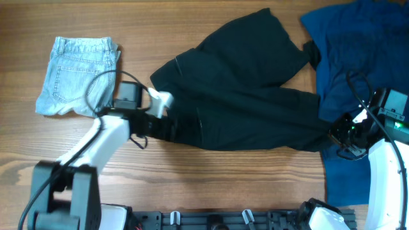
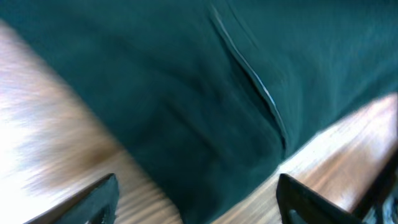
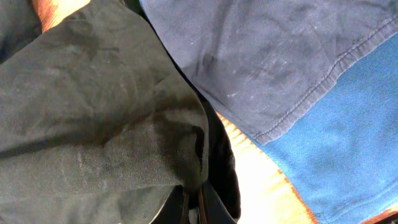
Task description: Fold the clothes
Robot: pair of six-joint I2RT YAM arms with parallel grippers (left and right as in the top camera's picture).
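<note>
The black shorts (image 1: 249,89) lie spread across the middle of the wooden table, rumpled. My left gripper (image 1: 161,126) is at their left edge. In the left wrist view it (image 2: 199,202) is open, its fingers (image 2: 93,202) wide apart on either side of a tongue of black fabric (image 2: 186,93) that lies on the wood, touching neither finger. My right gripper (image 1: 337,135) is at the shorts' right end, over the royal-blue garment (image 1: 358,45). Close up, it (image 3: 194,208) is shut on a fold of the black fabric (image 3: 93,112).
Small light-blue denim shorts (image 1: 77,73) lie flat at the far left, just beyond the left arm. The blue garment (image 3: 280,62) covers the table's right side, its hem beside the pinched black fold. Bare wood (image 1: 243,179) runs along the front.
</note>
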